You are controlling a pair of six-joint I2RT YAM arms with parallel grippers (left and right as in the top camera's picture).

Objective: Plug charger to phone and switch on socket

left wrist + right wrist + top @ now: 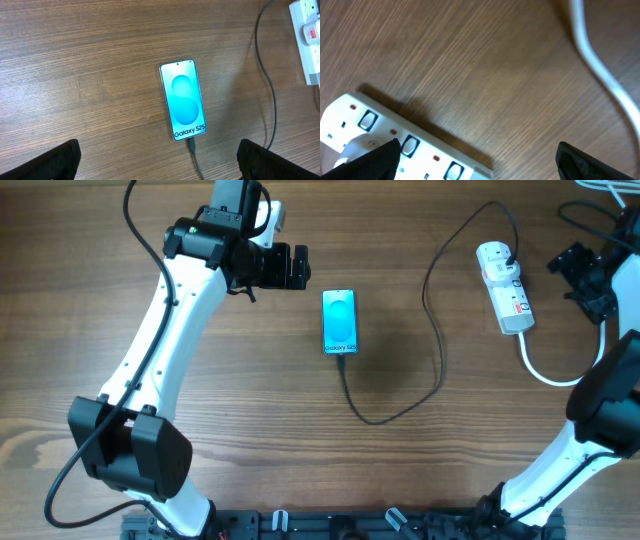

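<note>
My left pincer [159,155] has its jaws spread wide, one dark finger [57,160] at each lower corner of the wrist view. It holds nothing and touches nothing, and hangs above the table [90,330] just left of the phone [340,321], off its far end. My right pincer [478,144] is likewise wide apart and empty, well to the right of the phone, to the right of the socket [505,288] without contact. The surface is brown wood-grain laminate, matt and flat; no room shows beyond it. The phone lies flat and face up, a slim rounded rectangle with a glossy cyan-teal screen and "Galaxy S25" printed at its near end. The charger [440,340], a thin black cable, meets the middle of that near edge, loops off to the right of the phone and runs up to the far end of the socket. The socket is a white plastic strip right of the phone, with rocker switches and small red marks; I cannot tell the switch positions. A thick white lead [545,370] curves away from its near end.
</note>
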